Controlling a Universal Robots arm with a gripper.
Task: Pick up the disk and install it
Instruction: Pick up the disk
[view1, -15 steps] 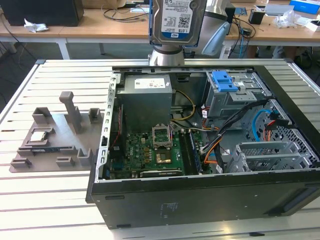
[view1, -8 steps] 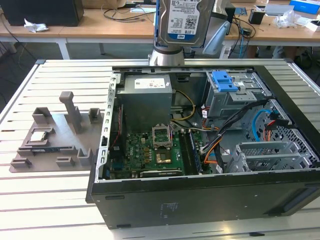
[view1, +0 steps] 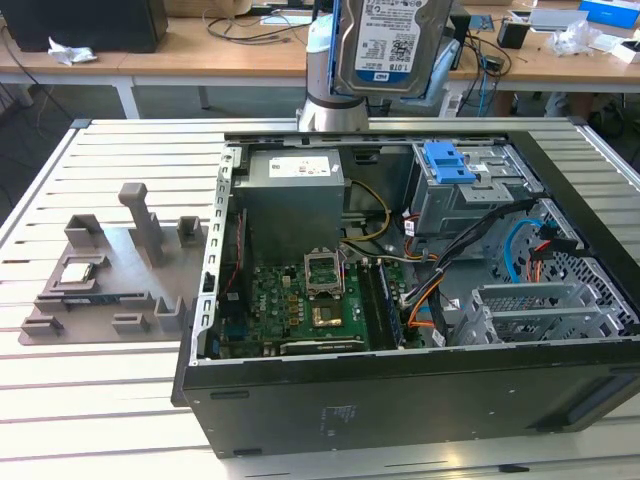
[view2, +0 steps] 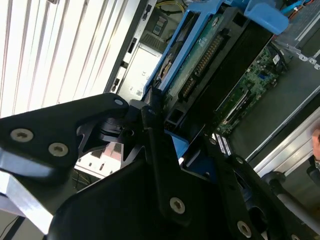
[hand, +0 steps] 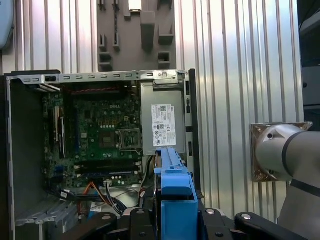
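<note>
Silver-bodied with blue carrier rails, the disk (view1: 392, 45) hangs in the air over the far side of the open computer case (view1: 400, 400). It touches nothing inside the case. In the exterior view it stands on edge, its white-and-blue label turned toward the camera.

In both wrist views the gripper (hand: 172, 215) (view2: 175, 125) is clamped on the disk (hand: 172, 185) (view2: 200, 60), with a black finger pressed against each railed side. The second wrist view shows the disk's green circuit-board underside.

Below, the blue caddy (view1: 447, 160) sits atop the grey drive bay (view1: 470, 200), toward the exterior view's right. The power supply (view1: 295, 190) and motherboard (view1: 310, 300) lie toward the case's left end.

A grey fixture plate (view1: 110, 270) rests on the slatted metal table (view1: 100, 400) beside the case, at the exterior view's left. A silver joint of the arm (hand: 285, 150) appears in the first wrist view.
</note>
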